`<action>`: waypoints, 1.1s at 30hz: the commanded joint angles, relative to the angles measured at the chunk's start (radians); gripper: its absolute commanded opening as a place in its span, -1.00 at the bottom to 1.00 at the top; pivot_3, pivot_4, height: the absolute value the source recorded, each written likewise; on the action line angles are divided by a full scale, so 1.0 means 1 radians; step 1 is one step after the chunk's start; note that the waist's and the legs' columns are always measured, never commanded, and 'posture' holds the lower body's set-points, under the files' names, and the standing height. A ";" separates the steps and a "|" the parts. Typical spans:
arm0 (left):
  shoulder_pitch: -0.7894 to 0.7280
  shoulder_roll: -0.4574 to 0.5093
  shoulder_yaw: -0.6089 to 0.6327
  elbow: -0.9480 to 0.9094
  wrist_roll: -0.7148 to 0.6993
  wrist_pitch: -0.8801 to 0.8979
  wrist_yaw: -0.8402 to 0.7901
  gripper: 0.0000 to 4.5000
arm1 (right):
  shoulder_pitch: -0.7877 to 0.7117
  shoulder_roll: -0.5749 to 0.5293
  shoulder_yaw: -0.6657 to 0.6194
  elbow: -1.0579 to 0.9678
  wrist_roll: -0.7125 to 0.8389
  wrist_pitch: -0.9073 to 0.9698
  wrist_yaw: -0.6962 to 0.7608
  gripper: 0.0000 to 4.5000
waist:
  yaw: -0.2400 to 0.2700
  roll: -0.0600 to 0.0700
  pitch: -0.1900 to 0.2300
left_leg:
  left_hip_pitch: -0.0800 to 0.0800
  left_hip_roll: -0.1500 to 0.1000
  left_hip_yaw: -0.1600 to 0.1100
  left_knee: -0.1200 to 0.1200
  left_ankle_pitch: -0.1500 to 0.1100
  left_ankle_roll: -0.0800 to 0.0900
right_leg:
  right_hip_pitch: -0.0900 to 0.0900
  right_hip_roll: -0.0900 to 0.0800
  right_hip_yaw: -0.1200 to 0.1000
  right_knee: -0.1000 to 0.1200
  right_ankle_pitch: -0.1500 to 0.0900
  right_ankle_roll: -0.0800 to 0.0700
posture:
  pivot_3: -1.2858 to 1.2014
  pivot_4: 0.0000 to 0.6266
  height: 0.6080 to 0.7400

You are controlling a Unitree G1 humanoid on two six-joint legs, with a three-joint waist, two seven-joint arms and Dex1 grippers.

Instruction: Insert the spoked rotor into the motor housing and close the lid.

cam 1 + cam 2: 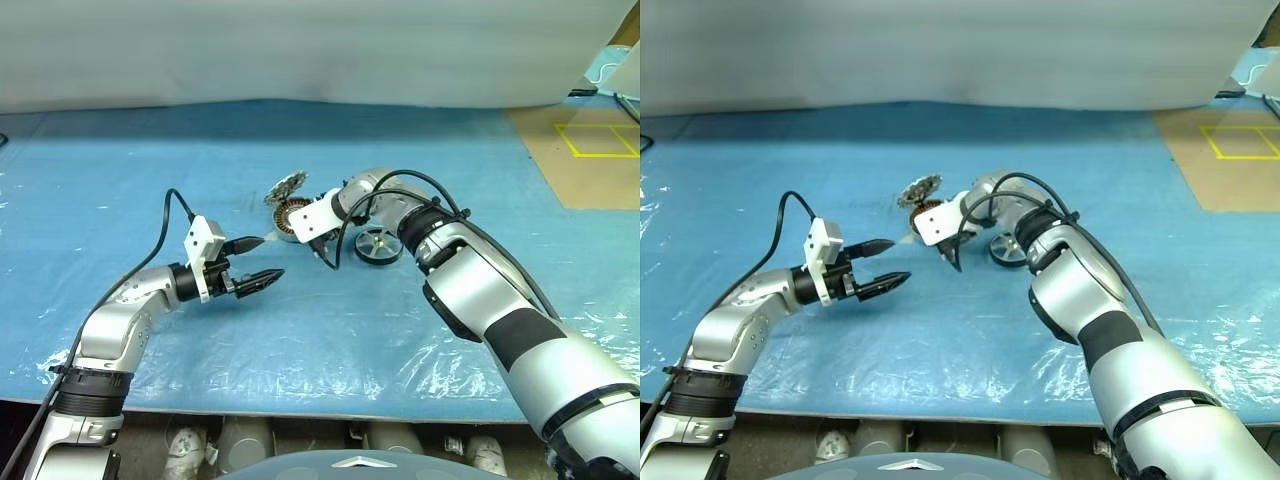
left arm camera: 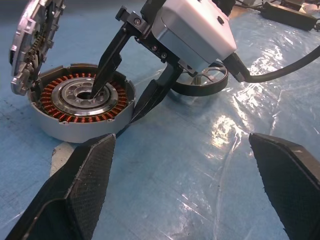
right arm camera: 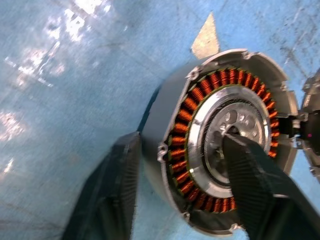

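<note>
The rotor lies on the blue mat just beside the housing, whose wall the right gripper half-closes astride, one finger inside, and might drag it; the left gripper hangs wide open, empty.

You see silver-grey arm shells with black joint bands, a white camera block on each wrist, looping black cables, and textured black fingers.
</note>
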 commanded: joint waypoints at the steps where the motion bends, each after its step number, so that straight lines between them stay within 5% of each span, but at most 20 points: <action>1: -0.003 0.004 0.002 -0.040 -0.005 -0.007 0.002 1.00 | -0.015 0.013 -0.015 0.004 0.004 0.030 -0.019 -0.14 | 0.000 0.000 0.000 | 0.000 0.000 0.000 0.000 0.000 0.000 | 0.000 0.000 0.000 0.000 0.000 0.000 | 0.03 -0.52 1.00; 7: -0.025 -0.007 0.017 -0.052 -0.038 0.021 0.010 1.00 | -0.003 0.011 -0.021 -0.001 0.010 0.030 -0.012 -0.14 | -0.001 0.000 0.000 | 0.001 0.000 0.000 0.000 -0.001 0.001 | 0.000 0.000 0.000 0.001 0.000 0.000 | 0.03 -0.52 1.00; 14: -0.023 -0.010 0.010 -0.054 -0.038 0.023 0.020 1.00 | 0.019 -0.002 -0.139 -0.112 0.160 0.162 0.215 -0.14 | 0.000 0.000 0.000 | -0.001 0.000 0.000 0.000 -0.001 0.001 | -0.001 0.000 0.000 0.000 0.000 0.000 | 0.03 -0.52 1.00; 20: -0.037 -0.015 0.006 -0.043 -0.044 0.032 0.017 1.00 | 0.215 -0.128 -0.141 -0.556 0.220 0.375 0.424 -0.14 | 0.008 0.000 0.000 | -0.003 0.001 -0.001 -0.001 0.001 0.005 | -0.002 0.000 -0.003 0.000 0.000 0.000 | 0.03 -0.52 1.00; 27: -0.063 -0.013 -0.023 -0.017 -0.049 0.050 -0.021 1.00 | 0.496 -0.280 -0.104 -1.138 0.188 0.661 0.498 -0.14 | 0.015 -0.001 0.000 | -0.003 0.000 -0.002 -0.002 0.003 0.001 | -0.001 0.000 -0.003 -0.001 0.000 0.000 | 0.03 -0.52 1.00; 33: -0.138 -0.022 -0.053 0.066 -0.036 0.043 -0.064 1.00 | 0.578 -0.337 -0.075 -1.350 0.185 0.941 0.543 -0.14 | 0.016 -0.001 0.000 | 0.003 -0.001 -0.001 -0.002 0.001 -0.002 | 0.001 0.000 0.001 -0.001 0.000 0.000 | 0.03 -0.52 1.00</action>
